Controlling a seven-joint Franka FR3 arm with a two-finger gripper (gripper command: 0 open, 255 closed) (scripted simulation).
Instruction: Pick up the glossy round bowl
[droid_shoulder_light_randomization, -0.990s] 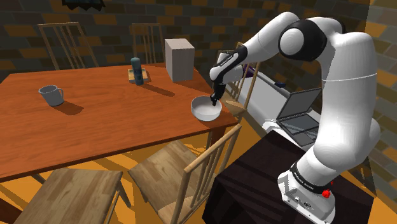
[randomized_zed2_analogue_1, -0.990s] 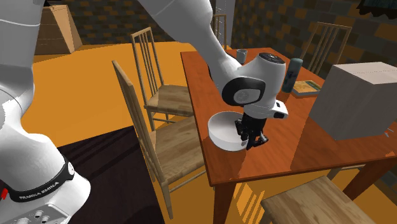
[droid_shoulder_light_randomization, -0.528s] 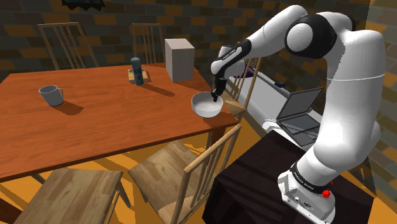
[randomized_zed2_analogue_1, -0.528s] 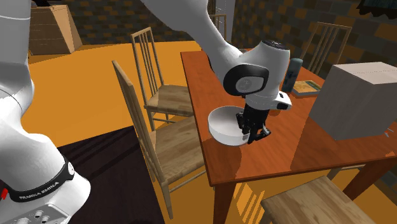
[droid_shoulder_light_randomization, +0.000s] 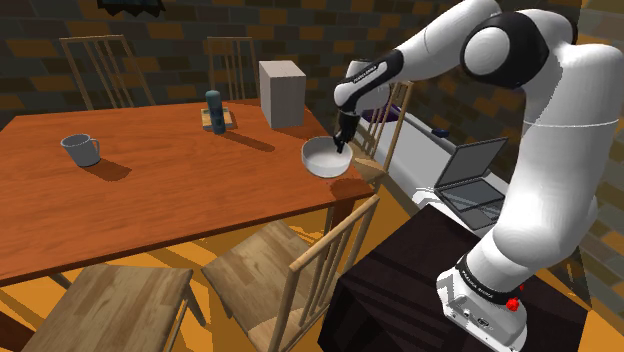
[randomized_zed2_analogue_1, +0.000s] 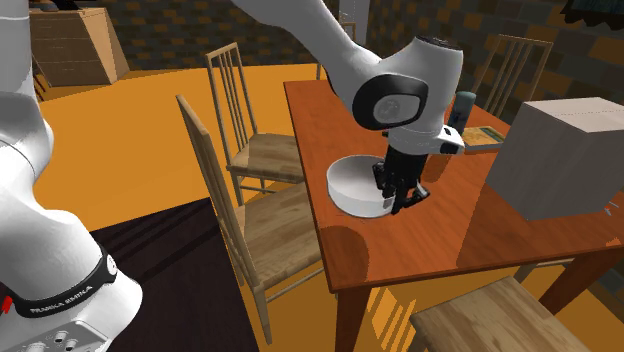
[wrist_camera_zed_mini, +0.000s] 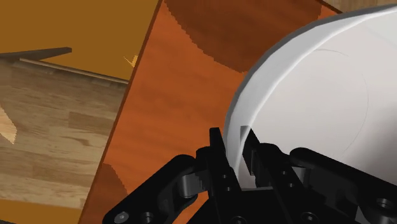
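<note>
1. The wooden table (droid_shoulder_light_randomization: 150, 195) spreads across the shoulder view.
2. The white arm (droid_shoulder_light_randomization: 545, 150) reaches over the table's corner.
3. A grey box (droid_shoulder_light_randomization: 283, 93) stands on the table beyond the bowl.
4. The white glossy bowl (droid_shoulder_light_randomization: 323, 158) hangs just above that corner, tilted.
5. The black gripper (droid_shoulder_light_randomization: 340, 146) pinches the bowl's rim, one finger inside and one outside.

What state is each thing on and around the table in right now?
white bowl: clasped by its rim, apparently raised just off the table.
gripper: shut on the bowl's rim.
grey mug: upright on the table.
dark cylinder: standing upright on the table.
box: closed, upright.
laptop: lid open.
</note>
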